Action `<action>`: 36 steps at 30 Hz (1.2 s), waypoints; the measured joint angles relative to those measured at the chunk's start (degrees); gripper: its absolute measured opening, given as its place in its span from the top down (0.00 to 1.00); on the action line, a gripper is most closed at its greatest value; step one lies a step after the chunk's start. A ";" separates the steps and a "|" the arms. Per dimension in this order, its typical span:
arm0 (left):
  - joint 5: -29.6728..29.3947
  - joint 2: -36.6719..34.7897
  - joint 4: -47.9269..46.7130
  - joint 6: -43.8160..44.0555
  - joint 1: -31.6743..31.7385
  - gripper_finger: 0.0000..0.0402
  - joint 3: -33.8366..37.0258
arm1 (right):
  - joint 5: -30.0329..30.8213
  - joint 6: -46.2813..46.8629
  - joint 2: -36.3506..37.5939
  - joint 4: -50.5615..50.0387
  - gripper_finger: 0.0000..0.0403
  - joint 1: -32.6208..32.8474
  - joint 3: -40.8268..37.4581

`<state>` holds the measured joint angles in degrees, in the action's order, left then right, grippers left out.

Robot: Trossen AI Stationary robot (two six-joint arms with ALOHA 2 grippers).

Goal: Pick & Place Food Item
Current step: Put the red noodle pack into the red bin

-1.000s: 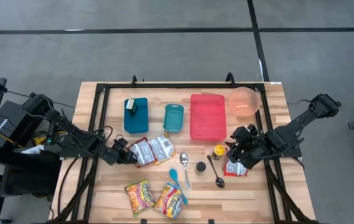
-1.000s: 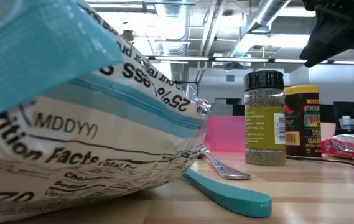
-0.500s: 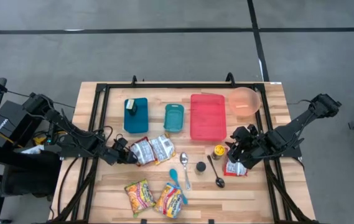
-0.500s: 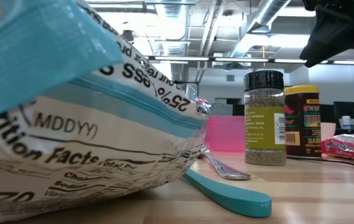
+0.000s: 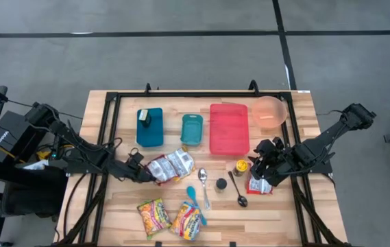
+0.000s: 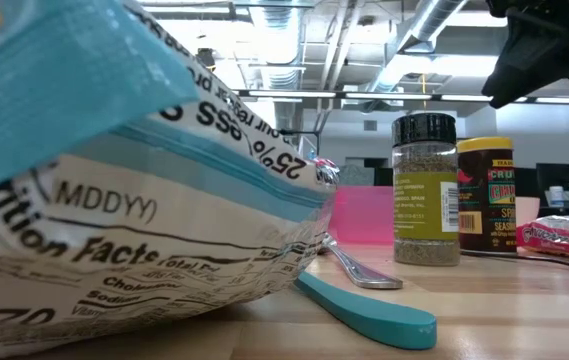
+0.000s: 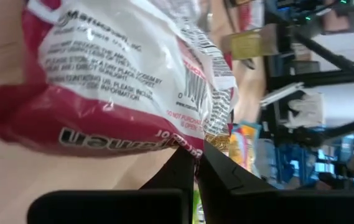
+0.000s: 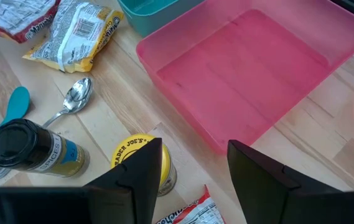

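In the high view the left gripper (image 5: 147, 175) sits left of centre on the wooden table (image 5: 284, 213), its fingers pinched together on the edge of a red-and-white ramen packet (image 5: 160, 167). The left wrist view shows that packet (image 7: 114, 81) filling the upper part of the frame, its lower edge caught between the two dark fingers (image 7: 217, 171). Touching the packet on its right lies a second noodle packet (image 5: 179, 162), with a metal spoon (image 5: 203, 185) just below and right of it. The right gripper (image 5: 262, 159) hovers at centre right, its fingers standing apart and holding nothing, above a yellow-lidded spice jar (image 5: 240, 167) and beside a red snack bag (image 5: 260, 185). Along the upper middle of the frame lie a dark teal container (image 5: 149, 127), a smaller teal tub (image 5: 191, 130), a pink tray (image 5: 229, 127) and a pink bowl (image 5: 269, 111).
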<state>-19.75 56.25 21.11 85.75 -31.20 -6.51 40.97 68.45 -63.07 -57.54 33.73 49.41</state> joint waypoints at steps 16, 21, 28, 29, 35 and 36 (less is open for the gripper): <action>0.01 0.00 15.92 -14.37 0.00 1.00 -0.02 | 0.00 -0.05 0.00 0.00 0.56 0.01 0.00; -0.09 0.00 21.79 -20.48 0.00 0.99 -0.02 | 0.00 -0.01 0.00 0.00 0.56 0.01 0.00; -2.26 0.00 31.17 -33.05 0.13 0.99 -0.02 | 1.14 0.04 0.00 0.00 0.56 -0.01 0.00; -2.95 0.00 32.59 -35.38 0.13 0.99 -0.02 | 1.42 0.06 0.00 -0.02 0.56 -0.01 0.00; -8.68 0.00 39.57 -53.42 0.96 0.99 -0.05 | 6.67 0.08 0.00 0.00 0.56 -0.12 0.00; -9.40 0.00 39.84 -55.73 1.70 0.99 -0.21 | 7.86 0.08 -0.01 0.07 0.56 -0.10 0.00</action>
<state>-29.15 56.25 60.95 30.02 -29.50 -6.71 48.83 68.53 -63.08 -57.47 33.63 49.41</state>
